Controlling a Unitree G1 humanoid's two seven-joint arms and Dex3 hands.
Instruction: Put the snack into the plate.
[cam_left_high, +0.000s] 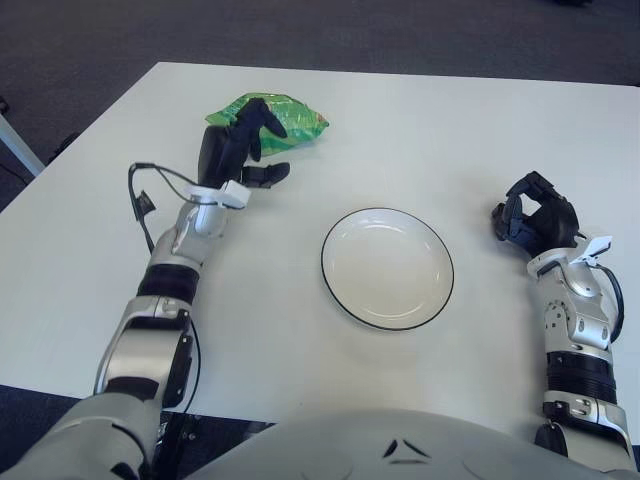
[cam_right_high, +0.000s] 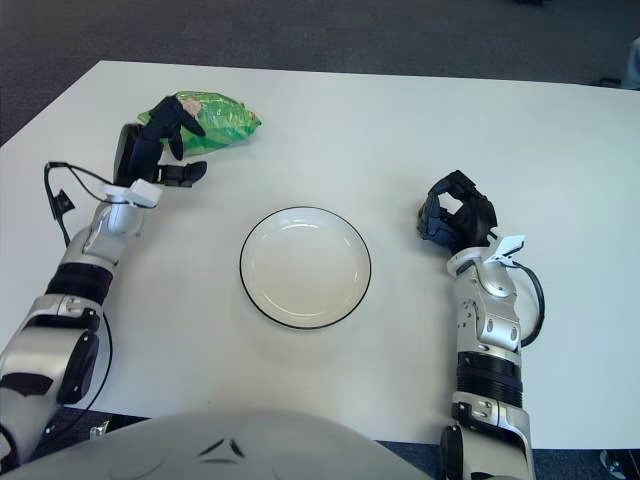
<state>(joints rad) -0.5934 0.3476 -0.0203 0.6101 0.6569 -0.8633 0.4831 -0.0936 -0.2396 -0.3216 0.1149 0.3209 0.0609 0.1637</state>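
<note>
A white counter stands over dark carpet. The green snack bag lies far-left, its long axis running left to right. The left hand sits at its near edge, fingers curled over the bag, not gripping it. The plate waits mid-counter. The right hand, curled and empty, shows right of the plate, much farther from the bag.

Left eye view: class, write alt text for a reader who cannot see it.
The robot's left hand reaches over a green crinkly snack bag at the far left of a white table, fingers curled, not gripping it. A round white plate with a dark rim sits mid-table; the right hand shows to the plate's right.
</note>
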